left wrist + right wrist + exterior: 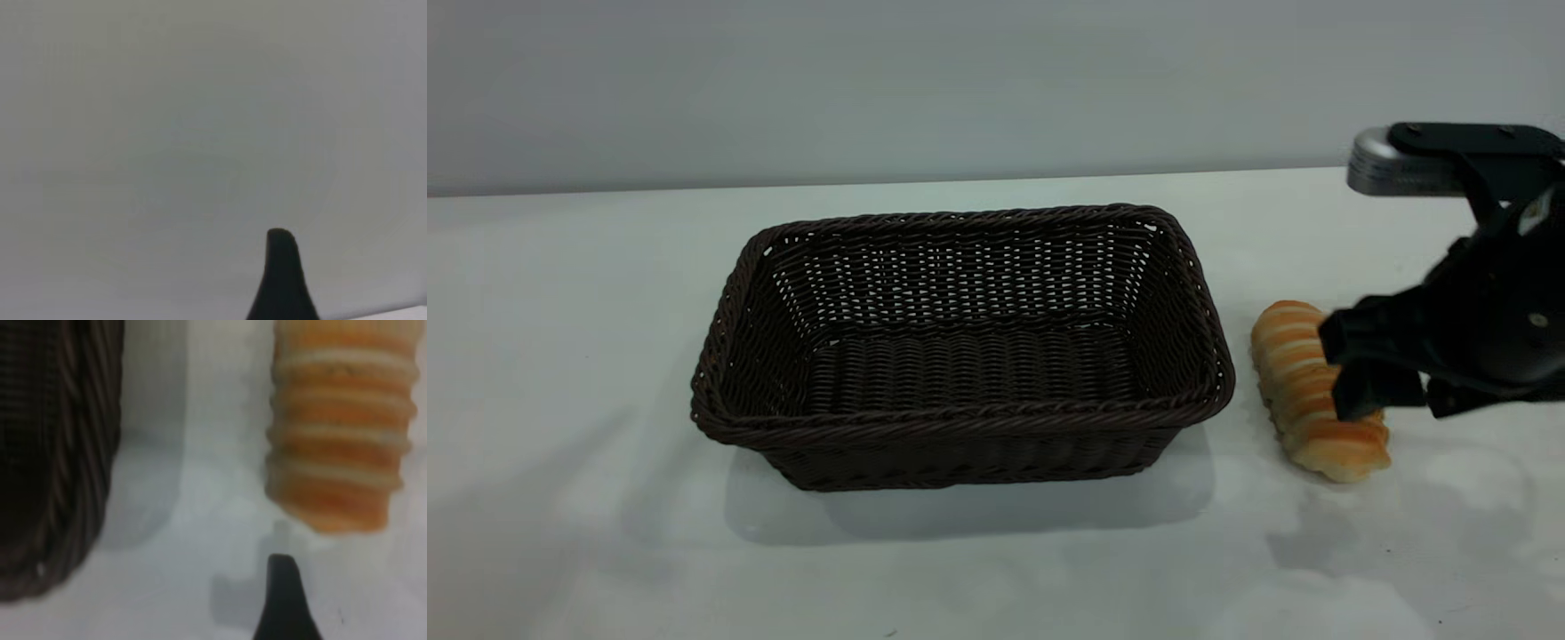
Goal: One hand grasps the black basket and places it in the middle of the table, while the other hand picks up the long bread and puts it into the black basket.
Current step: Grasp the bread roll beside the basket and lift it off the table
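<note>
The black basket (960,418) stands upright and empty in the middle of the white table (587,293). Just to its right lies the long bread (1294,364), golden-orange with pale ridges, flat on the table. My right gripper (1338,373) is low over the bread's middle, open, its fingers still above the loaf, not closed on it. In the right wrist view the bread (340,433) lies just beyond a black fingertip (283,583), with the basket's wall (60,453) beside it. My left gripper (283,280) shows only as a dark tip against plain grey.
A plain grey wall runs behind the table. Bare tabletop lies left of the basket and in front of it. A narrow strip of table separates the basket's right wall from the bread. The left arm is out of the exterior view.
</note>
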You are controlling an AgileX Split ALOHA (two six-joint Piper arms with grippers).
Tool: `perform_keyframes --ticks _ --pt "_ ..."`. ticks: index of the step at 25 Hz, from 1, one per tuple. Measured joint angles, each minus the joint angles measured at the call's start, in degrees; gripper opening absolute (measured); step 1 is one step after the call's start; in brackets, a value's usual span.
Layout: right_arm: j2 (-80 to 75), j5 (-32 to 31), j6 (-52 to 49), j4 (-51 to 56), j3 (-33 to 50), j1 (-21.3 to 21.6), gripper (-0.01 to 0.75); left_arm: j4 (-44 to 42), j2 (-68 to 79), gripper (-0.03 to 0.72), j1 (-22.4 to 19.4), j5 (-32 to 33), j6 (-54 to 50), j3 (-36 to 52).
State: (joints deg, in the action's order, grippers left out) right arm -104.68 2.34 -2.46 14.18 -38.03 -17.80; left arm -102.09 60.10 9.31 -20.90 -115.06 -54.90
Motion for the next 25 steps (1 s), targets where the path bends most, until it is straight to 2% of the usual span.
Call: perform_keyframes --ticks 17,22,25 --pt "-13.78 0.76 0.41 -1.40 -8.29 0.00 0.516 0.00 -0.60 0.594 0.00 -0.18 0.26 0.12" --pt "-16.12 2.96 0.41 -2.43 -8.41 0.00 0.420 0.00 -0.60 0.594 0.00 -0.23 0.26 0.12" --pt "-16.63 3.86 0.41 -2.48 -8.48 0.00 0.300 0.00 -0.60 0.594 0.00 -0.23 0.26 0.12"
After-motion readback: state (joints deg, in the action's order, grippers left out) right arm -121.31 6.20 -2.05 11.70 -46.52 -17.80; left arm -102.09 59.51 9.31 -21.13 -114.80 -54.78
